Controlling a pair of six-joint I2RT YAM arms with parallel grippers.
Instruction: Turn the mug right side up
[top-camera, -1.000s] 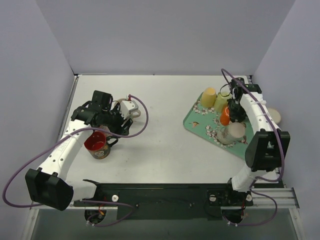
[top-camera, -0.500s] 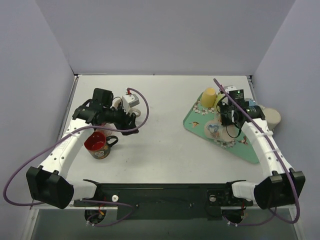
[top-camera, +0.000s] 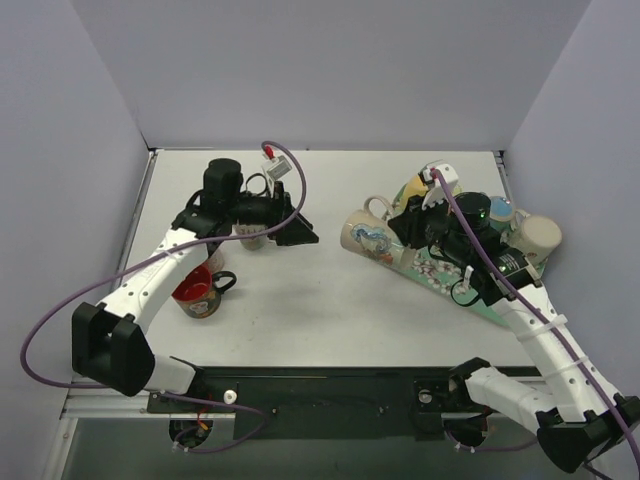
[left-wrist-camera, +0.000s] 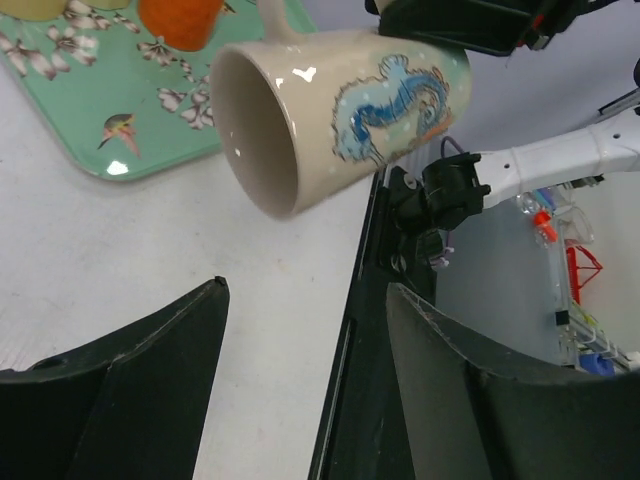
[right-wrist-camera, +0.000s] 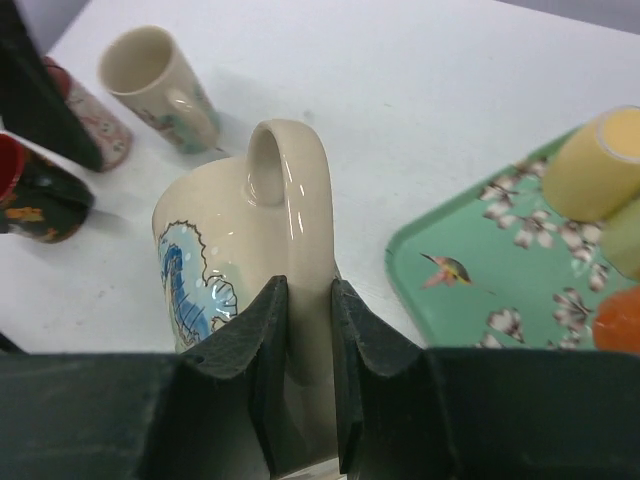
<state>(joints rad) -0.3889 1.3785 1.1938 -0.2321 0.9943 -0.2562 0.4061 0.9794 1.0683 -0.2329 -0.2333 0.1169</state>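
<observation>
The cream mug with a blue seahorse picture is held in the air on its side, just left of the green tray, mouth to the left and handle up. My right gripper is shut on its handle; in the right wrist view the fingers pinch the handle strap of the mug. My left gripper is open and empty, a little left of the mug. In the left wrist view the mug hangs ahead of the open gripper, mouth toward it.
A red mug and a small cream cup stand on the left by the left arm. The tray holds a yellow cup and an orange cup. A cream mug sits at the right table edge.
My right gripper has lifted the seahorse mug off the tray and carried it left, tipped on its side. My left arm has swung right toward the mug.
</observation>
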